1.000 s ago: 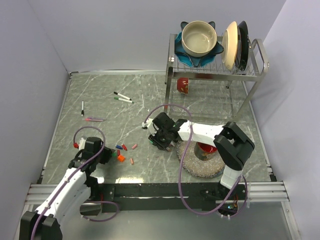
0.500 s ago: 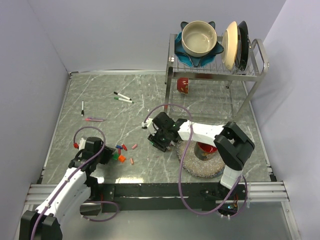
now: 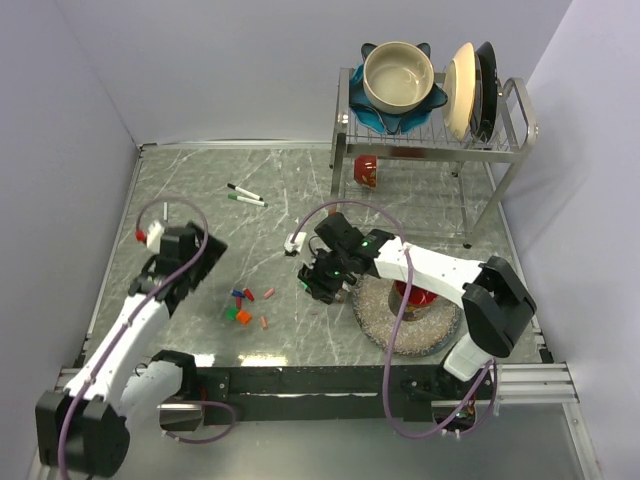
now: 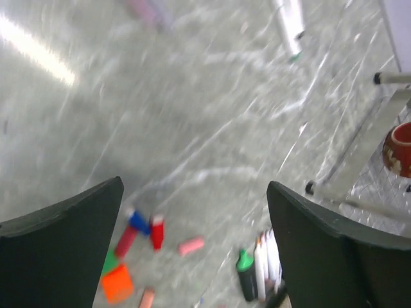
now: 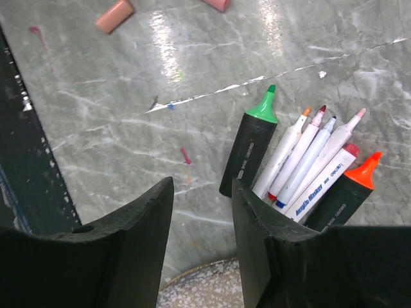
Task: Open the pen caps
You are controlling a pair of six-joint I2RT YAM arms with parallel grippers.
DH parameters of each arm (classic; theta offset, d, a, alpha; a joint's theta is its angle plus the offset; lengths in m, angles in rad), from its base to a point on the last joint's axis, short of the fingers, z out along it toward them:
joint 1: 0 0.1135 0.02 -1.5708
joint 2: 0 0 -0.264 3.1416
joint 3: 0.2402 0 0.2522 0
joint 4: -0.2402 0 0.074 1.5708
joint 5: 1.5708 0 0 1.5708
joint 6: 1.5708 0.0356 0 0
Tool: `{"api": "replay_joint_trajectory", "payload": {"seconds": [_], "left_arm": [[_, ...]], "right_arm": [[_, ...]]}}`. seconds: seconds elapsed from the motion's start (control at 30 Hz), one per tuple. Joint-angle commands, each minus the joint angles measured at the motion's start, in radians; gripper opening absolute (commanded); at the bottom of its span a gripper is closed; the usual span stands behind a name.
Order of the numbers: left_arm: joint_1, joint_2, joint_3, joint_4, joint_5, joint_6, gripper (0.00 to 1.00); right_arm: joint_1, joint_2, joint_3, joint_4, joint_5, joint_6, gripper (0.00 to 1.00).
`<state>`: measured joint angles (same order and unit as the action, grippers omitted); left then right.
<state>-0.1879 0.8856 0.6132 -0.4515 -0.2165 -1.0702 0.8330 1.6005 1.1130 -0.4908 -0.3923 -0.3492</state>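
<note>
Two markers (image 3: pixel 246 195) on the far part of the desk (image 3: pixel 300 170) appear to have their caps on, one black-tipped and one green-tipped. The pen caps (image 4: pixel 156 232) already pulled lie loose in a small cluster on the near desk, red, blue, green, orange and pink, just left of the bundle of uncapped markers (image 5: pixel 302 167). The left tool (image 4: pixel 194 186) hangs above the desk, spread wide with nothing in it. The right tool (image 5: pixel 202 186) hovers by the bundle, its fingers a narrow gap apart and empty. Fetching a capped marker is likely the step in hand. The left tool should drop square across one barrel, clear of its cap and its neighbour, leaving the cap free for a straight pull.
</note>
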Motion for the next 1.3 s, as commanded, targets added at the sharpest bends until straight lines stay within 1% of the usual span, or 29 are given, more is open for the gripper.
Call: {"api": "replay_joint_trajectory", "payload": {"seconds": [0.0, 0.03, 0.07, 0.1, 0.23, 0.27, 0.3, 0.33, 0.4, 0.43, 0.5, 0.53, 0.57, 0.6, 0.63, 0.7, 0.73, 0.8, 0.87, 0.9, 1.03, 1.1, 1.27], "left_arm": [[0.062, 0.149, 0.147, 0.08, 0.017, 0.205, 1.0], [0.091, 0.188, 0.175, 0.08, 0.026, 0.222, 0.99], [0.105, 0.267, 0.203, 0.059, 0.028, 0.226, 0.99], [0.131, 0.309, 0.264, 0.041, 0.028, 0.23, 0.99], [0.185, 0.542, 0.427, -0.085, -0.012, 0.202, 0.98], [0.185, 0.57, 0.45, -0.123, -0.023, 0.197, 0.96], [0.218, 0.591, 0.486, -0.133, -0.047, 0.193, 0.95], [0.229, 0.624, 0.497, -0.136, -0.052, 0.191, 0.88], [0.281, 0.647, 0.523, -0.119, -0.046, 0.194, 0.82], [0.301, 0.67, 0.534, -0.112, -0.037, 0.206, 0.72], [0.355, 0.705, 0.583, -0.096, -0.046, 0.225, 0.64], [0.373, 0.757, 0.609, -0.096, -0.061, 0.269, 0.56], [0.387, 0.786, 0.663, -0.098, -0.069, 0.297, 0.52], [0.409, 0.814, 0.683, -0.078, -0.07, 0.337, 0.49], [0.415, 0.858, 0.694, -0.056, -0.045, 0.424, 0.49], [0.432, 0.898, 0.726, -0.026, 0.008, 0.505, 0.49], [0.432, 0.932, 0.738, -0.013, 0.006, 0.563, 0.51], [0.432, 0.97, 0.778, -0.009, 0.003, 0.643, 0.51], [0.432, 1.024, 0.821, -0.029, -0.014, 0.69, 0.5], [0.432, 1.049, 0.832, -0.032, -0.017, 0.725, 0.47], [0.433, 1.084, 0.864, -0.038, -0.032, 0.792, 0.42], [0.439, 1.118, 0.882, -0.052, -0.008, 0.803, 0.38], [0.443, 1.171, 0.919, -0.076, 0.023, 0.806, 0.34]], "right_arm": [[-0.02, -0.059, 0.034, -0.026, -0.068, -0.045, 0.49], [-0.021, -0.069, 0.033, -0.023, -0.069, -0.045, 0.49], [-0.023, -0.076, 0.03, -0.022, -0.069, -0.045, 0.49], [-0.025, -0.082, 0.028, -0.02, -0.069, -0.047, 0.49], [-0.029, -0.106, 0.025, -0.018, -0.071, -0.047, 0.49], [-0.031, -0.108, 0.022, -0.015, -0.071, -0.047, 0.49], [-0.034, -0.111, 0.024, -0.017, -0.071, -0.048, 0.49], [-0.034, -0.113, 0.022, -0.017, -0.072, -0.048, 0.49], [-0.034, -0.114, 0.022, -0.019, -0.074, -0.048, 0.49], [-0.034, -0.116, 0.022, -0.019, -0.074, -0.048, 0.49], [-0.034, -0.114, 0.024, -0.02, -0.076, -0.048, 0.49], [-0.034, -0.114, 0.022, -0.02, -0.076, -0.05, 0.49], [-0.034, -0.114, 0.025, -0.023, -0.076, -0.05, 0.49], [-0.034, -0.116, 0.024, -0.023, -0.076, -0.05, 0.49], [-0.035, -0.117, 0.022, -0.02, -0.074, -0.05, 0.49], [-0.037, -0.122, 0.021, -0.02, -0.077, -0.051, 0.49], [-0.038, -0.122, 0.019, -0.022, -0.08, -0.051, 0.49], [-0.038, -0.122, 0.022, -0.025, -0.085, -0.053, 0.49], [-0.038, -0.123, 0.022, -0.026, -0.089, -0.056, 0.49], [-0.038, -0.125, 0.021, -0.026, -0.091, -0.056, 0.49], [-0.04, -0.128, 0.022, -0.031, -0.103, -0.062, 0.49], [-0.037, -0.125, 0.024, -0.034, -0.108, -0.062, 0.49], [-0.04, -0.12, 0.024, -0.037, -0.108, -0.063, 0.49]]}}
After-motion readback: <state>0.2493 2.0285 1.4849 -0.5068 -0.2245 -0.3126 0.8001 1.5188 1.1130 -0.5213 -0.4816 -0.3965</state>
